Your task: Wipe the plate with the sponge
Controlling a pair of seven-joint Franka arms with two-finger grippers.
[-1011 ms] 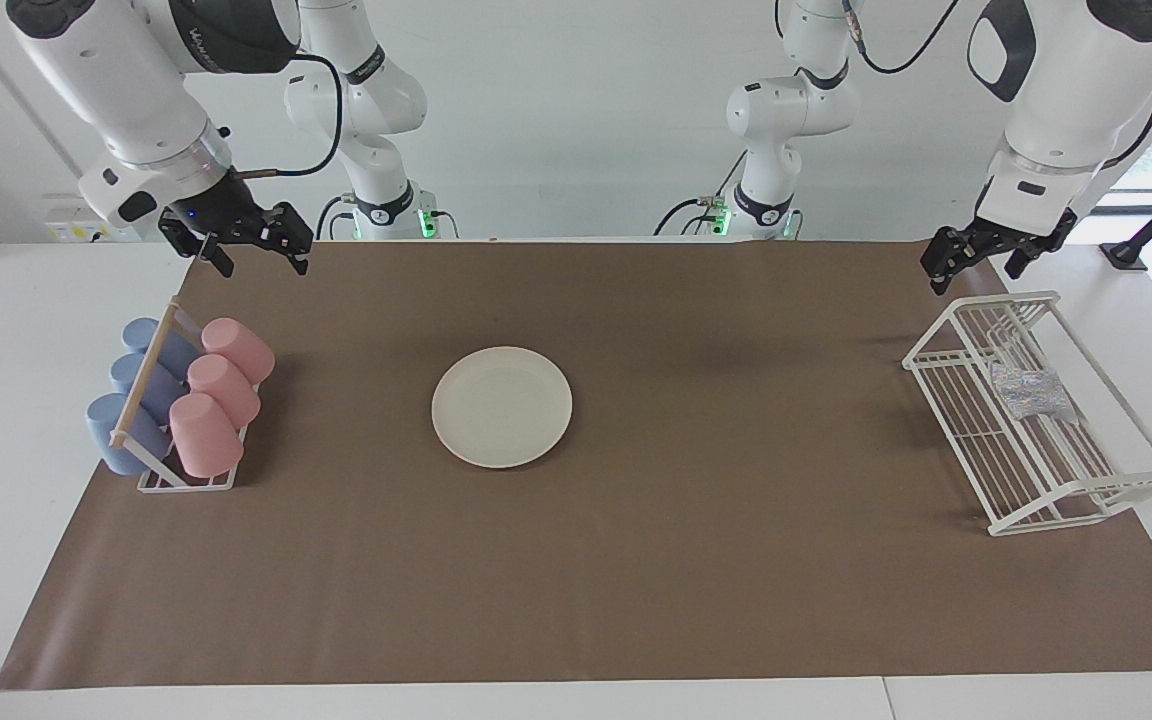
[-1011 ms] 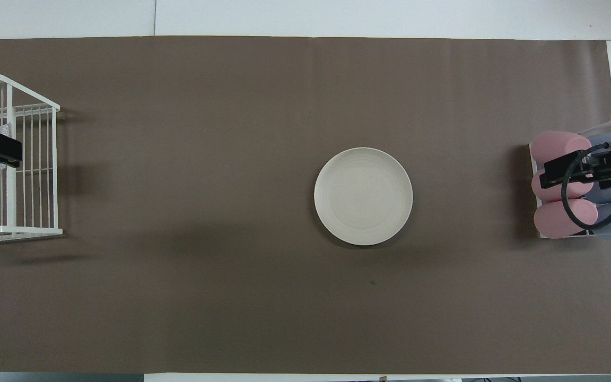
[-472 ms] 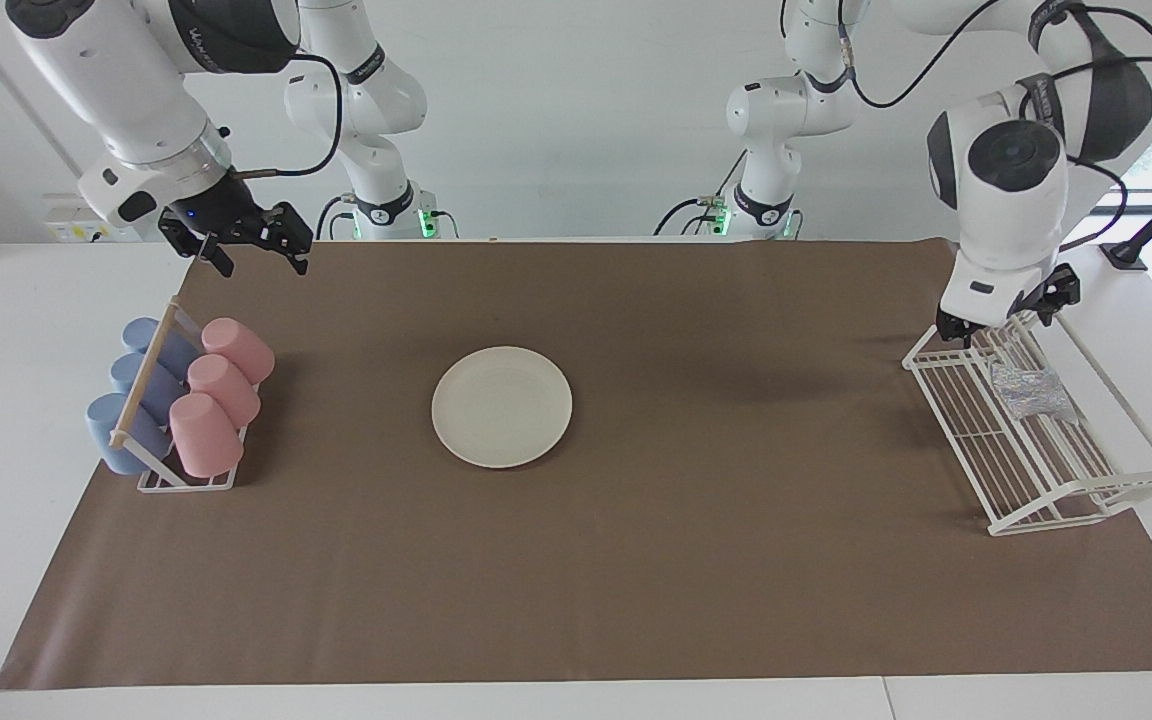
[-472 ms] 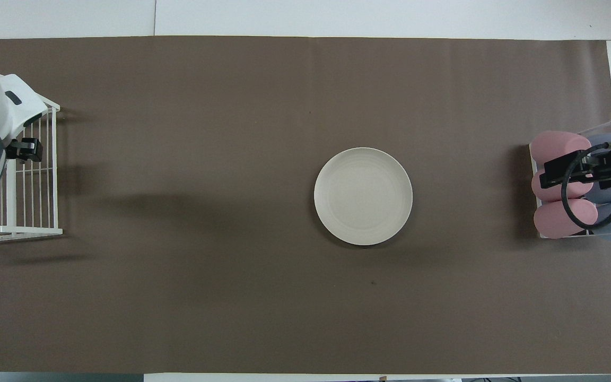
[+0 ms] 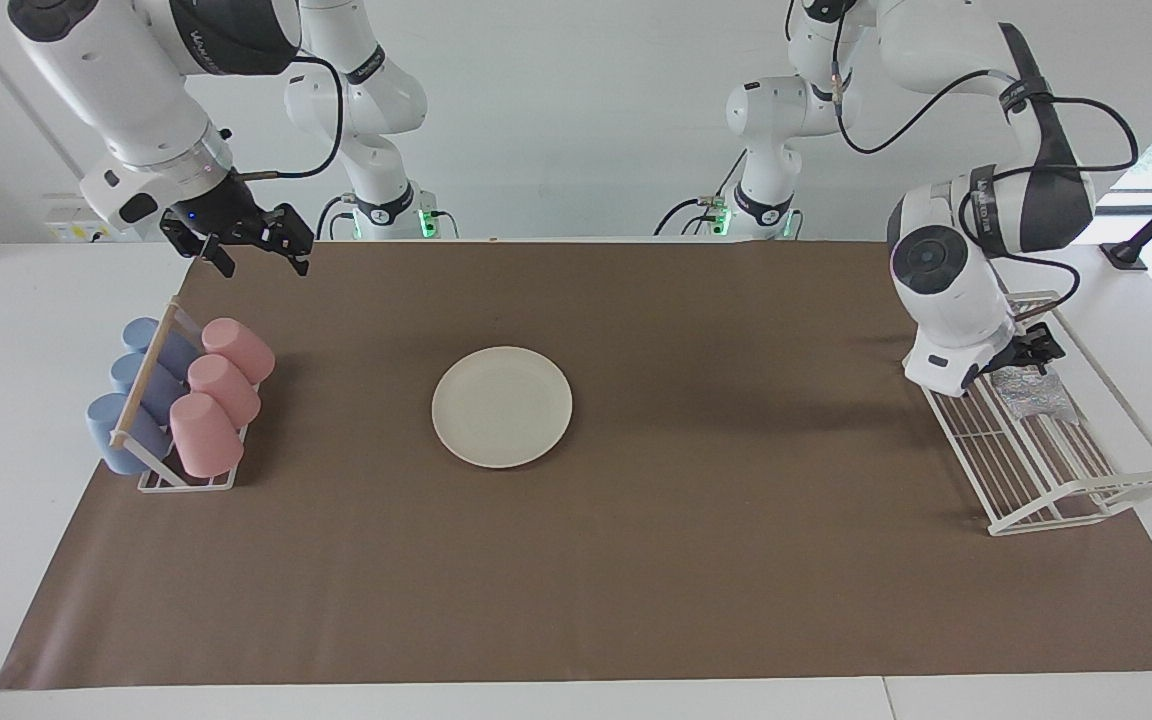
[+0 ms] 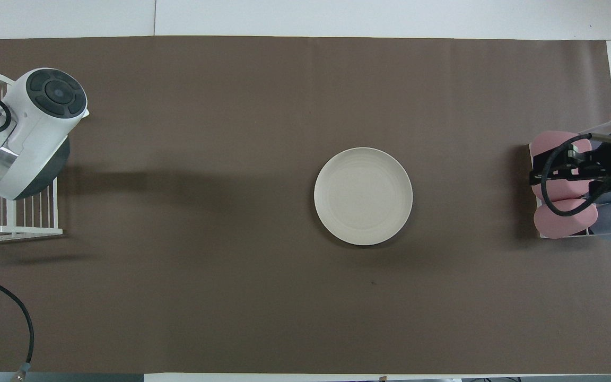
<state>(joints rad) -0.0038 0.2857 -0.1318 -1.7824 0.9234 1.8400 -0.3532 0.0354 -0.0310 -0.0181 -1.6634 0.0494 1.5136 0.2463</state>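
Read across the facing view, clock hours taken from the plate.

Toward ten o'clock, up in the air: right gripper, waiting, fingers spread wide with nothing between them, hanging over the brown mat at the robots' edge of the cup rack.

At nine o'clock: that rack, loaded with pink cups and blue cups lying on their sides.

Dead centre on the mat: the plate itself, cream-white, bare, well apart from both grippers.

At three o'clock, toward the left arm's end of the table: white wire rack with the sponge lying in it, silvery and speckled.

Low over the rack, just beside the sponge: left gripper, arm bent steeply down. Fingers spread wide; touching the sponge or not, cannot tell.
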